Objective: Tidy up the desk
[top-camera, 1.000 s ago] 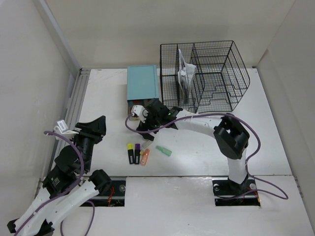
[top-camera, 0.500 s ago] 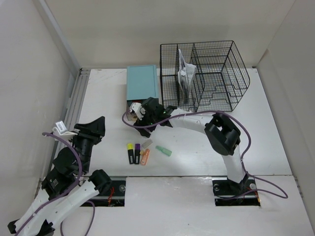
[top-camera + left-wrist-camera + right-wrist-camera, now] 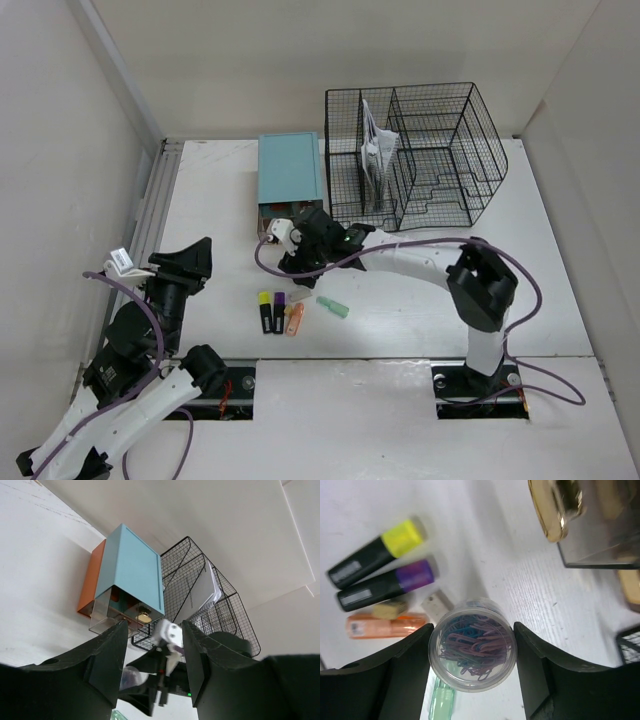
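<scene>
1. Desk (image 3: pixel 200 200) lies white beneath both arms.
2. Right gripper (image 3: pixel 472 647) pinches a clear tub of paper clips (image 3: pixel 471 655) near 3 highlighters (image 3: pixel 385 585).
3. Left gripper (image 3: pixel 153 626) is part open, empty, facing the teal drawer box (image 3: pixel 131 570).

Desk: your big white top (image 3: pixel 500 260), with a grey rail (image 3: pixel 160 200) along its left edge.
Back: you see a teal box (image 3: pixel 290 168) standing just beside a black wire rack (image 3: pixel 440 150).
Front: you have a yellow pen (image 3: pixel 265 310), a purple pen (image 3: pixel 279 311) and an orange pen (image 3: pixel 294 318) lying side by side.
Near them: a green pen (image 3: pixel 333 306) lies to their right.
Small bit: a pale little piece (image 3: pixel 438 602) lies by the orange pen.
</scene>
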Available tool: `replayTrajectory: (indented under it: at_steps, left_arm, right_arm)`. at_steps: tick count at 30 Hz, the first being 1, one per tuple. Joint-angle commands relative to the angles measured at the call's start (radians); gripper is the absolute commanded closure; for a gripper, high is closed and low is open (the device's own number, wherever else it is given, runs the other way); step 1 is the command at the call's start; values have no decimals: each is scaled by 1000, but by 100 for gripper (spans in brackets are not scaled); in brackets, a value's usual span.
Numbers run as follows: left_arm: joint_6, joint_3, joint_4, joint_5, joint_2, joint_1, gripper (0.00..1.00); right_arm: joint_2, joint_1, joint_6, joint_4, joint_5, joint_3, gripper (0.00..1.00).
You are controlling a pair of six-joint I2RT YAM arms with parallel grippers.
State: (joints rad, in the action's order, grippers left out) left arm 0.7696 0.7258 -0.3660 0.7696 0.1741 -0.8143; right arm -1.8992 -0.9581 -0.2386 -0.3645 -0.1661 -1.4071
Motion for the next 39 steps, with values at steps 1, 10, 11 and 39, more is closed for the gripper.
replayTrajectory:
  at_steps: [1,10,11,39]
  left_arm:
    - [-24,6,24,-1,1,-2,55]
    - [-24,6,42,-20,10,-2,55]
    - [-24,6,42,-20,10,-2,55]
    - [-24,-14,55,-47,10,-2,55]
  right_arm:
    - [138,-13,-79,-10,7,-47,65]
    - [140,-13,-180,-175,-21,-317,72]
    - [140,-13,-180,-175,-21,-357,72]
    - [-204,59,-93,-46,96,-670,33]
